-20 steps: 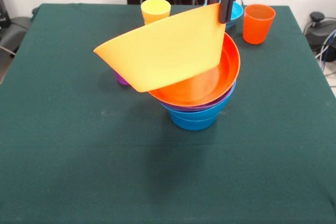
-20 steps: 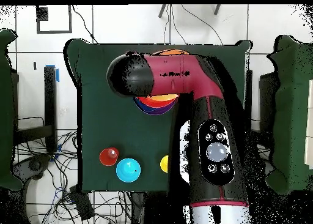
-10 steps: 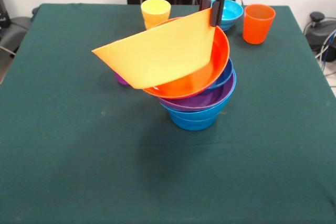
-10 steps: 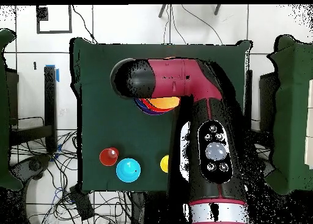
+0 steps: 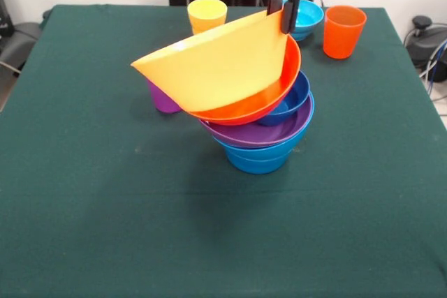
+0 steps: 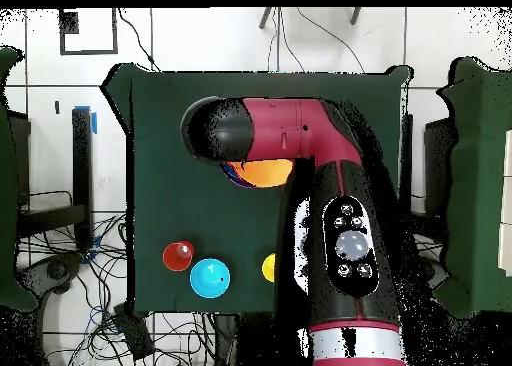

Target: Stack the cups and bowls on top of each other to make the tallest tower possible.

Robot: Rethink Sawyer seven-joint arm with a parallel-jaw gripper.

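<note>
On the green tabletop (image 5: 84, 193), the tower (image 5: 260, 127) rises from mid-blue bowls (image 5: 257, 157) through purple (image 5: 244, 133) and dark blue (image 5: 286, 106) to the wide orange bowl (image 5: 269, 100). The large yellow bowl (image 5: 216, 68) tips steeply, its mouth facing far-left, its right rim pinched between the closed fingers (image 5: 285, 15) of the gripper (image 5: 279, 12). Behind stand a purple cup (image 5: 162, 97), yellow cup (image 5: 207, 15), cyan bowl (image 5: 307, 15) and orange cup (image 5: 343, 31). Overhead, the arm (image 6: 300, 132) hides most of the stack; cables cross the floor (image 6: 70, 272).
</note>
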